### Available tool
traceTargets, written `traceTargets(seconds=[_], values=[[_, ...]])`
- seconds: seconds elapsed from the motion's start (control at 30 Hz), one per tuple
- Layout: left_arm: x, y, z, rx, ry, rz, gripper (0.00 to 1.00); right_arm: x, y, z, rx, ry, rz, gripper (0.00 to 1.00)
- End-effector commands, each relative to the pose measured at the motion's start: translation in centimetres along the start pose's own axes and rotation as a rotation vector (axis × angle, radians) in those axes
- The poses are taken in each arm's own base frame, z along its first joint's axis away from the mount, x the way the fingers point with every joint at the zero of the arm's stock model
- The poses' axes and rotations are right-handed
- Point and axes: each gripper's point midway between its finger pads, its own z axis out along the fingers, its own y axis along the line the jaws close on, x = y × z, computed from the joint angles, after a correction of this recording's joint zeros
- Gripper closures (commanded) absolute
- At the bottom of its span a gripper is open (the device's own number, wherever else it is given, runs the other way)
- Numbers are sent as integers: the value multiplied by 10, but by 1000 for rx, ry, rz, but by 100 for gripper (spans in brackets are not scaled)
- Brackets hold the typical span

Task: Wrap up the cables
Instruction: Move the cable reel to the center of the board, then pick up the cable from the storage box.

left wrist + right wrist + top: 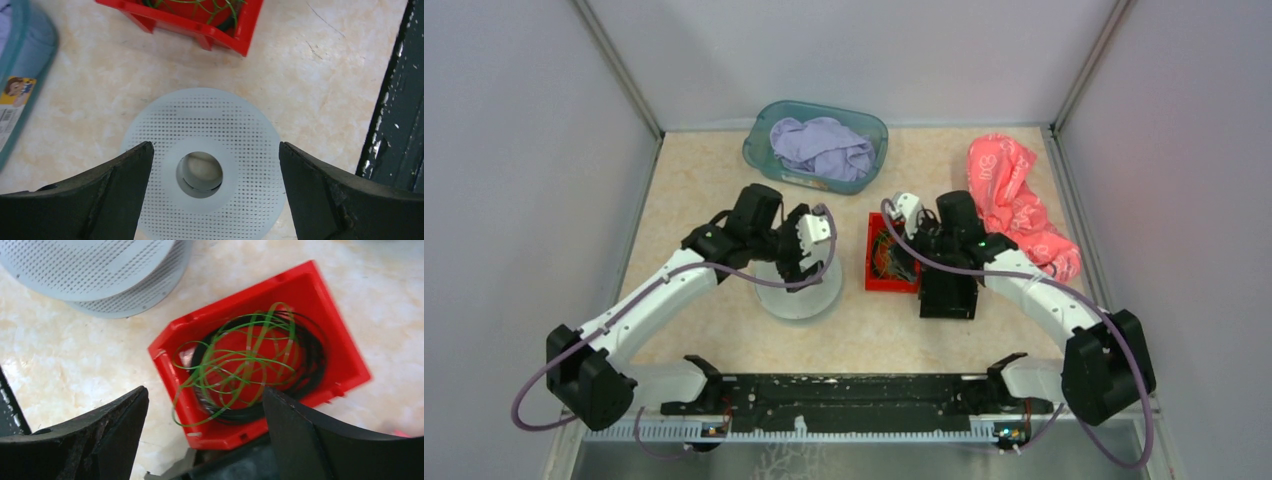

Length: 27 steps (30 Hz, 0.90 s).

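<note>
Robot lab test cell, not a home or a shop.

Left arm point(654, 295) & right arm point(1039, 290), white w/ black joints, sit bolted side by side on a black plate point(844, 385) w/ a toothed rail point(824, 428) at the near edge of a beige desk point(694, 200). Plain grey walls point(524, 150) box it in on 3 sides, held by bare alu corner posts point(619, 65). Thick purple cables point(529, 400) loop along the arms. Odd mix of props on the desk: red bin point(889, 283) of thin green wires point(240, 362), white perforated spool point(799, 295), teal tub point(764, 150) w/ lilac cloth point(819, 145), pink cloth point(1014, 195).

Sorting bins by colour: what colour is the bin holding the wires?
The bin is red; see the right wrist view.
</note>
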Motion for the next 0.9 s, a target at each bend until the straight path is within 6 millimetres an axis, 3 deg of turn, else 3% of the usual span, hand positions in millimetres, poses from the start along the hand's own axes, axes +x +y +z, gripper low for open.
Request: traceTargets(seconds=[0.0,0.13,0.27,0.37,0.47,0.57,0.73,0.87], values=[[-32,29,-27,-71,-173,-63,0,-14,11,13,-34,6,-92,18],[-29,43,-40,-115,-214,-111,0,-5,14,27,-24,68,-111,26],[-25,47,-43,-149,-238,-114,0,1,6,39,26,128,-122,40],[-22,50,-44,-161,-245,-124,0,-2,2,41,53,145,-119,63],[-22,57,-45,-185,-257,-134,0,-17,-1,36,66,114,-120,83],[-25,69,-46,-221,-275,-136,0,-44,2,22,57,57,-132,100],[-42,88,-48,-247,-308,-131,0,-115,4,-19,69,-89,-187,100],[-68,91,-46,-182,-379,-122,0,-190,5,-67,106,-239,-208,100]])
